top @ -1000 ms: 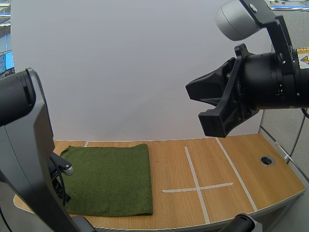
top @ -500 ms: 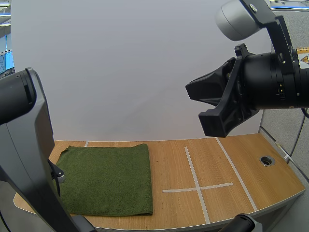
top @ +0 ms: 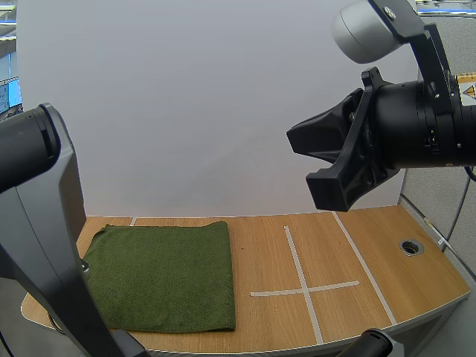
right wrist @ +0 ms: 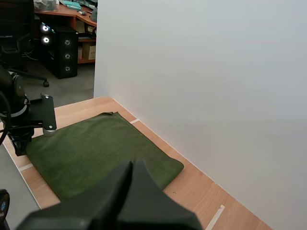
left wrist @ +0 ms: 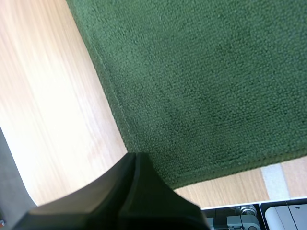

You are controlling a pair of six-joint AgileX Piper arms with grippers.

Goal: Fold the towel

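My left pincer (left wrist: 136, 157) is showing as one dark wedge, fingers clenched together on nothing. It is hanging over the near left corner of the green towel (left wrist: 206, 81), right at the hem, and I cannot tell whether the tip is touching the cloth. Bare wood of the worktop (left wrist: 48, 96) is running along beside that hem.

My right pincer (right wrist: 132, 165) is also clenched on nothing, its two fingers pressed together with only a thin seam between them. It is hovering high above the right half of the worktop, well apart from the towel and pointing toward it across the wood.

From above, the towel is lying flat as a neat rectangle on the left part of the worktop, its far edge close to the white wall (top: 193, 104). My left arm (top: 37, 223) is standing in front of its near left corner. To the right of the towel a cross of white tape (top: 303, 288) is sitting on the wood, and a small round hole (top: 410, 246) is showing near the right edge.
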